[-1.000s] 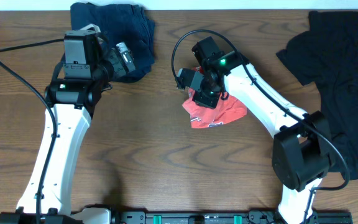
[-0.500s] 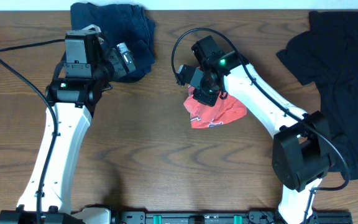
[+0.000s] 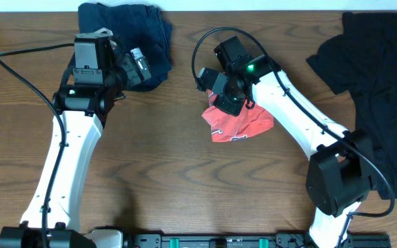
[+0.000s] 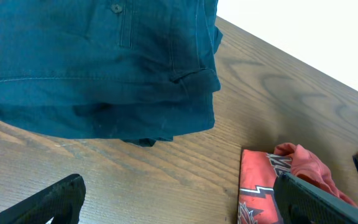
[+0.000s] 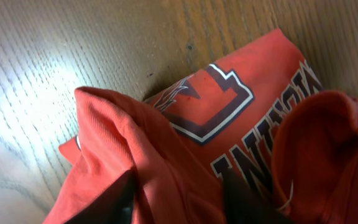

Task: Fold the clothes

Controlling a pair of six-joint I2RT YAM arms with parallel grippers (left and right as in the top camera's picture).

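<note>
Moved since a second ago: your right gripper [image 3: 223, 103] is edging away from the robot's base, and the top of the coral-red T-shirt [image 3: 243, 125] is bunching up under it; your left arm is hardly shifting at all.
Right gripper: it is partly open around a raised fold of the coral-red T-shirt, and in the wrist view the ridge of cloth is running between the two dark fingers [image 5: 124, 202].
Left gripper: your left gripper [image 4: 178, 183] is hanging wide open with nothing between its fingers, well above the counter [image 3: 185, 179].
Coral-red T-shirt: it is lying crumpled near the middle of the counter, directly under your right wrist, with one flat part facing up.
Block lettering [image 5: 272, 124]: dark, white-edged print is showing on that flat part, partly covered by folds of the same cloth.
Navy-blue garment [image 3: 126, 24]: it is sitting in a folded stack at the far left edge, just beyond your left gripper and well apart from the T-shirt.
Black garment [image 3: 378, 76]: it is spreading loosely over the right side of the counter, beside your right arm's base, apart from the T-shirt.
</note>
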